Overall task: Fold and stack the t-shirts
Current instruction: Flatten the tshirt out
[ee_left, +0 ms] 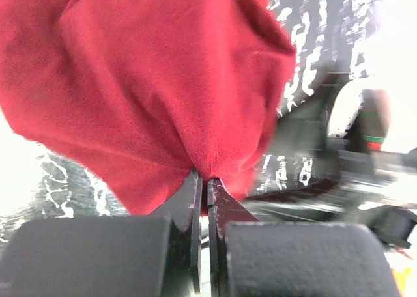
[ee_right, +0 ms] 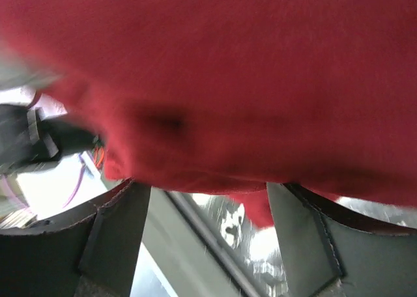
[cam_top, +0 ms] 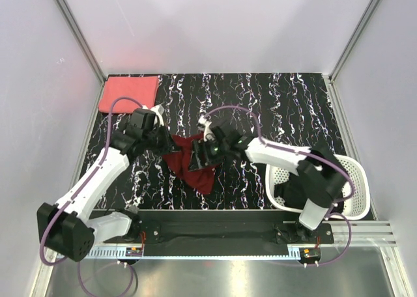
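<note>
Two grippers: both at the dark maroon red soft cloth t-shirt (cam_top: 194, 170), crumpled mid-worktop (cam_top: 280, 108)
Left gripper (ee_left: 206, 180): jaws pressed together on a pinch of the maroon edge; likely an anchor for spreading the cloth flat
Right gripper (ee_right: 208, 189): jaws wide apart, cloth draped across the tips, nothing clamped; seemingly poised for a second corner
Coral pink t-shirt (cam_top: 129, 94): folded flat at the far left corner; probable base of the stack
Black t-shirt (cam_top: 285, 194): bunched inside the white plastic lattice basket (cam_top: 348, 173), near right; not yet folded
Obstacles: arms crowded over one small heap; basket well apart, no hindrance
</note>
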Robot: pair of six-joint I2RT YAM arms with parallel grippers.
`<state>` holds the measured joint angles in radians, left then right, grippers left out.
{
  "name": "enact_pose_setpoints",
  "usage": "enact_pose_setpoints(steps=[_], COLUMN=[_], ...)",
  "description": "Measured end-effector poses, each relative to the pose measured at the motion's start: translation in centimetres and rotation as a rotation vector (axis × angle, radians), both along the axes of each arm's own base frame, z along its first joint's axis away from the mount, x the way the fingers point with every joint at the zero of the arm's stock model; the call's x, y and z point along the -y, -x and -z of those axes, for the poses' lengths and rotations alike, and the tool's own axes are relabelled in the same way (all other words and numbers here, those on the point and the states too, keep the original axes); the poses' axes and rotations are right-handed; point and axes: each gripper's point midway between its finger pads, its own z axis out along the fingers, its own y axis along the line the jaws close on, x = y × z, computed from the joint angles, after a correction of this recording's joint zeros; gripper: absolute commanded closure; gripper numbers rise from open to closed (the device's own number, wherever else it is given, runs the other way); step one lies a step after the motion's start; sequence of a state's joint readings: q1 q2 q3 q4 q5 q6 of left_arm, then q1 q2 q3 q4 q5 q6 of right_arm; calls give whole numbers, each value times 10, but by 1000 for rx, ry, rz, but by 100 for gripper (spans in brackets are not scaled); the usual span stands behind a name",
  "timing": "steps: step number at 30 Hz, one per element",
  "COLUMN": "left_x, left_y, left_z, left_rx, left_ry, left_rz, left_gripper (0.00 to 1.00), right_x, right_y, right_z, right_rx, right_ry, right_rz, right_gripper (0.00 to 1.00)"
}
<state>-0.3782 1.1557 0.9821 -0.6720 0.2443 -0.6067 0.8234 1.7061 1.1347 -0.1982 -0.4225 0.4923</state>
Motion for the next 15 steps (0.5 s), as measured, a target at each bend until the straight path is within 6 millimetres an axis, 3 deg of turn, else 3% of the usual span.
enact_pose_setpoints(steps=[2,3,5,6,7,11,15], left_x=[0,0,-1,-1,-1,-3,-18], left_y=[2,3,5,6,5,5,15], left_z=[-4,-5,-9,-12,-17,-46,-90], left_rx=[3,-4,-17,-18,-14,39,149], left_ry=[14,15,15,15,18,26,15], left_rz=[-10,-15,-21,-22,-23,-31,-58], left_gripper=[100,100,100,100,100,100,100], right_x=[-12,-15,-16,-15,-14,-4,31], right_y=[0,0,3,3,2,-1,-2], right_z=[16,22,34,37,38,21,-42], right_rx=[11,17,24,27,30,53,146], right_ry=[7,9,19,19,20,33,82], right_rz=[5,10,23,35,47,102,184], right_gripper=[26,36,64,89,99,100,100])
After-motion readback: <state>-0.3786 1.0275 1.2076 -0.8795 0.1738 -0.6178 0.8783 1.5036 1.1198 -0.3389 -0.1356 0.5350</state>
